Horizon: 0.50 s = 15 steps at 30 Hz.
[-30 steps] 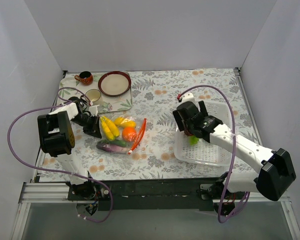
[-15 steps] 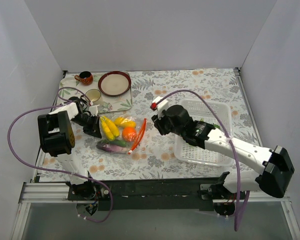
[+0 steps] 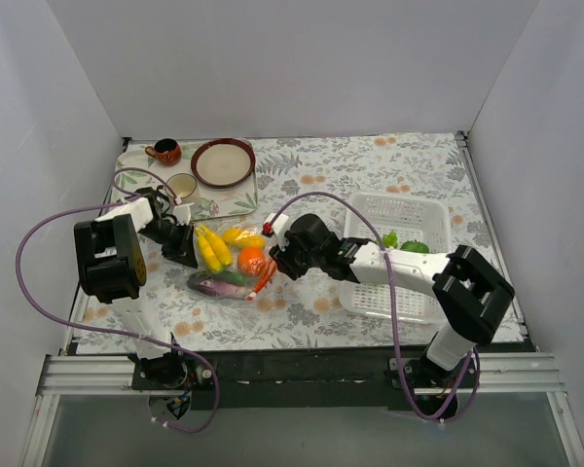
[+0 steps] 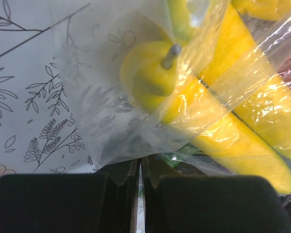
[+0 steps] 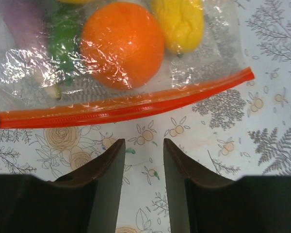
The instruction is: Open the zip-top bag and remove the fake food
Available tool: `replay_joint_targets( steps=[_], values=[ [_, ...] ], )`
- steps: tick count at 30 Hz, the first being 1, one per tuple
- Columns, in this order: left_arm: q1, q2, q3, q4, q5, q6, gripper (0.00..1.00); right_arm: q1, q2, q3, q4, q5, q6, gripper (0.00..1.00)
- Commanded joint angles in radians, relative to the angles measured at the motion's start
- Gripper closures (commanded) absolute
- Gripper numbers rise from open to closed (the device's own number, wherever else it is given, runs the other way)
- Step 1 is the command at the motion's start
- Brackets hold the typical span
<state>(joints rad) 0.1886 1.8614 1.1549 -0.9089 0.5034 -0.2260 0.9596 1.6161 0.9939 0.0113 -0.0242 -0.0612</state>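
Observation:
The zip-top bag point(image 3: 236, 265) lies on the flowered cloth, its orange-red zip strip point(image 3: 270, 263) facing right. Inside show fake food: yellow bananas point(image 3: 212, 249), an orange point(image 3: 251, 260) and a dark purple piece point(image 3: 214, 286). My left gripper point(image 3: 182, 249) is shut on the bag's clear left edge point(image 4: 111, 126), next to a banana point(image 4: 223, 141). My right gripper point(image 3: 273, 261) hovers open just short of the zip strip point(image 5: 126, 109), nothing between its fingers point(image 5: 106, 165). Behind the strip sits the orange point(image 5: 122, 43). Two green pieces point(image 3: 390, 239) lie in the white basket.
The white perforated basket point(image 3: 394, 297) stands at the right under my right forearm. A tray point(image 3: 243, 199) at the back left carries a brown cup point(image 3: 165, 152), a bowl point(image 3: 223, 161) and a pale mug point(image 3: 182, 187). White walls enclose the table.
My right arm has swung left from over the basket to the bag's zip strip. Green pieces stay in the basket. The left arm and the bag have not moved.

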Motion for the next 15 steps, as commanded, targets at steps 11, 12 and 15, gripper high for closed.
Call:
replay_joint_targets(
  steps=[11,12,15],
  values=[
    [0.005,0.010,0.028,0.045,-0.059,0.008,1.00,-0.001,0.149,0.052,0.220,-0.128,-0.020,0.78],
    [0.005,0.010,0.025,0.045,-0.060,0.008,1.00,-0.001,0.160,0.060,0.228,-0.129,-0.019,0.79],
    [0.003,0.005,0.022,0.044,-0.069,0.013,1.00,-0.004,0.197,0.074,0.265,-0.157,-0.017,0.68]
  ],
)
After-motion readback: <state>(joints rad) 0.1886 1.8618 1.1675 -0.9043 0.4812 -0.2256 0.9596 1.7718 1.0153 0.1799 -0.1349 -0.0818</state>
